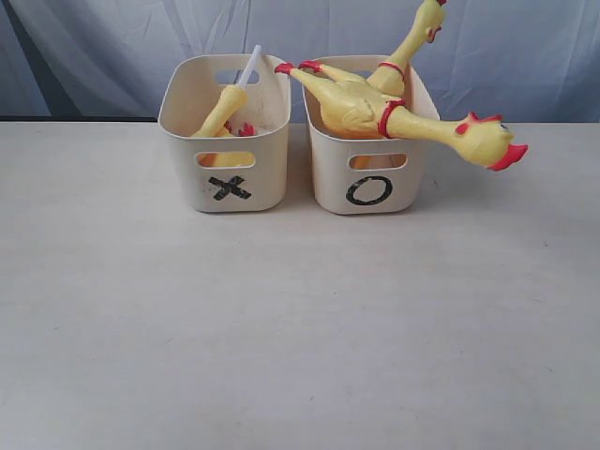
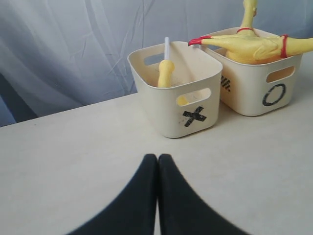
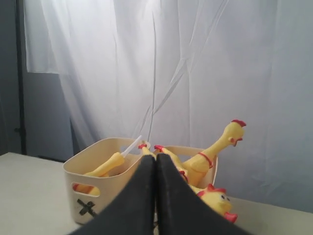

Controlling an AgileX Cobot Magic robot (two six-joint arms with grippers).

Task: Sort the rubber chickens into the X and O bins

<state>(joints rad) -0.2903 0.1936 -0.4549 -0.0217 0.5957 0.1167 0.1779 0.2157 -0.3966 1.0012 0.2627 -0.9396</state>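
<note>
Matt plastic bins (image 1: 230,131), rubbery chickens (image 1: 375,108), smooth table (image 1: 281,328).

Two cream plastic bins: the X bin (image 1: 183,173) bears a black X, the O bin (image 1: 328,187) a black O. The whole rubber chickens (image 1: 361,108) are yellow with red feet, combs and neck bands. The chicken neck (image 1: 223,111) is yellow, its tube (image 1: 250,67) white. Off-white desk (image 1: 281,328), pale blue-grey curtain (image 1: 525,56). The left hand (image 2: 157,157) and right hand (image 3: 155,159) are black.
</note>
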